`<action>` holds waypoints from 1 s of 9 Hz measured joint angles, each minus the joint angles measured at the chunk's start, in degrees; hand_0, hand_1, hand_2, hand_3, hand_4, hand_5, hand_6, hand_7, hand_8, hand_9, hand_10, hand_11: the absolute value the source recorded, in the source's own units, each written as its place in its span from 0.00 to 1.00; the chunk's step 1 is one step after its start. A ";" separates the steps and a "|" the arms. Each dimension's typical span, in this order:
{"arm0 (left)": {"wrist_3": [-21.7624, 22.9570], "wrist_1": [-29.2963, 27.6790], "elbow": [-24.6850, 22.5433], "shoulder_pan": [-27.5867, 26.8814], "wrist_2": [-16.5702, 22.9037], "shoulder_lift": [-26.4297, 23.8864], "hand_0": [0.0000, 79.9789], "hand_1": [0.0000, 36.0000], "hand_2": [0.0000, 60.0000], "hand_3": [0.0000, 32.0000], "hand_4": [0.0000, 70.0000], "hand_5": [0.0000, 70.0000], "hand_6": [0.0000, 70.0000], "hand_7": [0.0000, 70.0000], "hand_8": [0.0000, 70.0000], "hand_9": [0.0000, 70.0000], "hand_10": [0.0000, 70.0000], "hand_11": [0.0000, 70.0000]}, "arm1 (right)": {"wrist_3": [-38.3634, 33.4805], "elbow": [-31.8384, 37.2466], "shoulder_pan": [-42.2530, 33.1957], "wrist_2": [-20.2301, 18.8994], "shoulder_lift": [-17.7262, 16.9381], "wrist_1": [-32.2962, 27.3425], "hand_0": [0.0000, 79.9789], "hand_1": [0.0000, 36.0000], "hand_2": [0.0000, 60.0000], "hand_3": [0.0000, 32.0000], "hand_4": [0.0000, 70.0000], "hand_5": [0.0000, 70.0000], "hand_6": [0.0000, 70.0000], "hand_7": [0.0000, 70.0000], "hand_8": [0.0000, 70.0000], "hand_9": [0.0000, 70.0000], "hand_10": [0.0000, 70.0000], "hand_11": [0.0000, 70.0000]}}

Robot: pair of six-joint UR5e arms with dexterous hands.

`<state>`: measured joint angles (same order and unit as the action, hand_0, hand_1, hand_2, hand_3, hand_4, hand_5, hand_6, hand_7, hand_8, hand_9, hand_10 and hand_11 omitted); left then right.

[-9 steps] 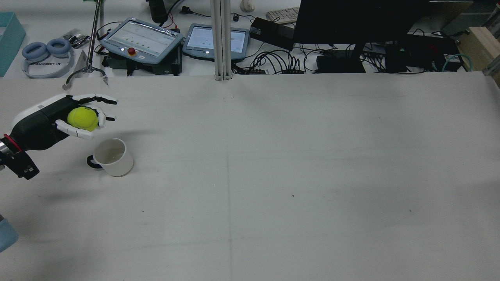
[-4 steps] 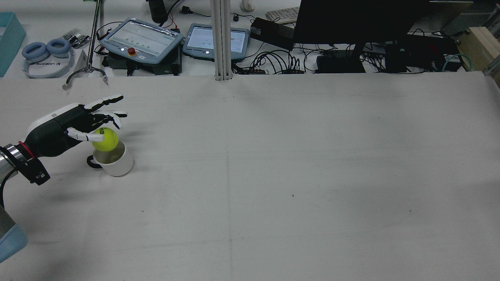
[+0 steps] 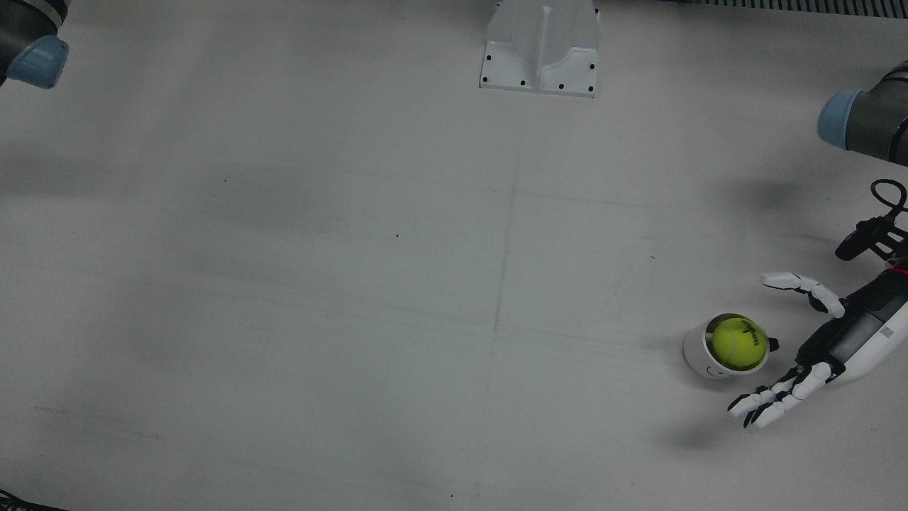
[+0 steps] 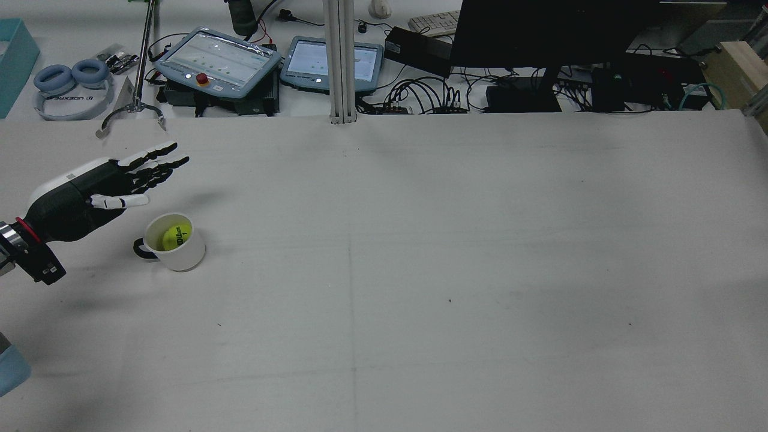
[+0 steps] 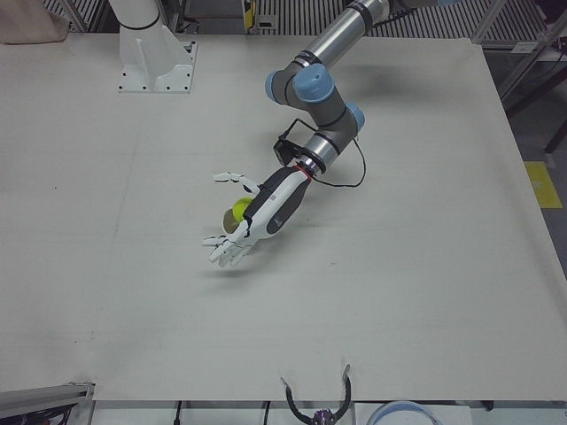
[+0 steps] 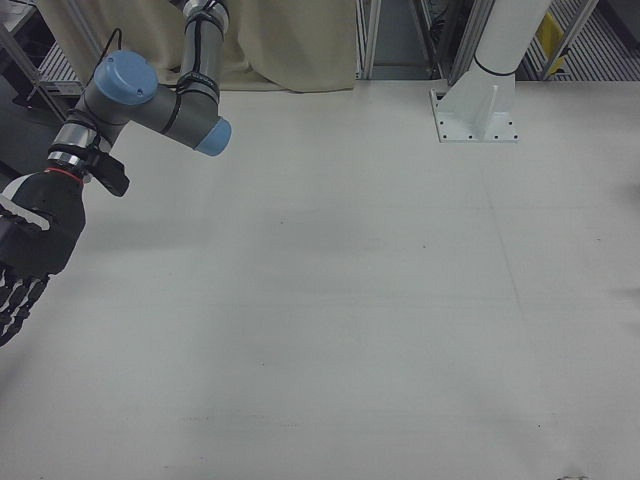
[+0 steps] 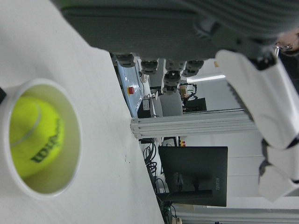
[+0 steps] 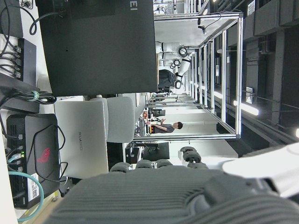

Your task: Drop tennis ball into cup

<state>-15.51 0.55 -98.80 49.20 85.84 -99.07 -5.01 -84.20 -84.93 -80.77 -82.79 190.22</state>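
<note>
The yellow tennis ball point(image 4: 176, 235) lies inside the white cup point(image 4: 183, 255), which stands upright on the table at the left of the rear view. The ball point(image 3: 739, 343) also shows in the cup point(image 3: 696, 353) in the front view, and in the left hand view the ball point(image 7: 32, 137) rests inside the cup's rim point(image 7: 74, 140). My left hand point(image 4: 102, 186) is open and empty, fingers spread, held above and just behind the cup; it also shows in the front view point(image 3: 816, 348). My right hand point(image 6: 30, 250) hangs open and empty at the far side of the table.
Beyond the table's far edge lie headphones point(image 4: 72, 84), two teach pendants point(image 4: 219, 60), a metal post point(image 4: 341, 60), cables and a dark monitor point(image 4: 540, 30). A white pedestal point(image 3: 540, 46) stands at the robot's side of the table.
My left hand, which held the ball above the cup, opened its fingers. The ball dropped into the cup, and the hand drew back a little to the left.
</note>
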 measured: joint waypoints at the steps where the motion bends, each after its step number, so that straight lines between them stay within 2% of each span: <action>1: 1.69 -0.10 -0.14 2.81 0.12 0.66 0.47 0.26 0.46 0.00 0.13 0.10 0.36 0.08 0.11 0.07 0.05 0.08 | 0.00 0.00 0.00 0.00 0.00 -0.01 0.00 0.00 0.00 0.00 0.00 0.00 0.00 0.00 0.00 0.00 0.00 0.00; 2: 2.78 -0.35 -0.38 8.36 0.71 1.19 0.49 0.29 0.44 0.00 0.15 0.08 0.25 0.12 0.09 0.08 0.06 0.10 | 0.00 0.00 0.01 0.00 0.00 -0.01 0.00 0.00 0.00 0.00 0.00 0.00 0.00 0.00 0.00 0.00 0.00 0.00; 5: 3.44 -0.82 -0.43 25.25 4.07 2.35 0.55 0.32 0.41 0.00 0.16 0.13 0.44 0.14 0.15 0.11 0.11 0.17 | 0.00 0.00 0.02 0.00 0.00 0.00 0.00 0.00 0.00 0.00 0.00 0.00 0.00 0.00 0.00 0.00 0.00 0.00; 6: 3.46 -0.86 -0.24 29.95 4.73 2.81 0.58 0.37 0.36 0.00 0.13 0.13 0.35 0.13 0.13 0.10 0.11 0.17 | 0.00 0.00 0.02 0.00 0.00 -0.01 0.00 0.00 0.00 0.00 0.00 0.00 0.00 0.00 0.00 0.00 0.00 0.00; 7: 3.50 -0.96 -0.23 33.72 5.24 3.28 0.58 0.37 0.32 0.00 0.12 0.13 0.37 0.12 0.13 0.10 0.11 0.17 | 0.00 0.00 0.03 0.00 0.00 -0.02 0.00 0.00 0.00 0.00 0.00 0.00 0.00 0.00 0.00 0.00 0.00 0.00; 9: 3.55 -1.66 -0.83 36.33 5.58 4.68 0.59 0.38 0.31 0.00 0.12 0.13 0.38 0.12 0.13 0.10 0.10 0.16 | 0.00 0.00 0.03 0.00 0.00 0.01 0.00 0.00 0.00 0.00 0.00 0.00 0.00 0.00 0.00 0.00 0.00 0.00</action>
<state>-11.96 -1.12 -99.63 85.53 91.42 -94.39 -5.01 -84.20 -84.90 -80.77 -82.79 190.22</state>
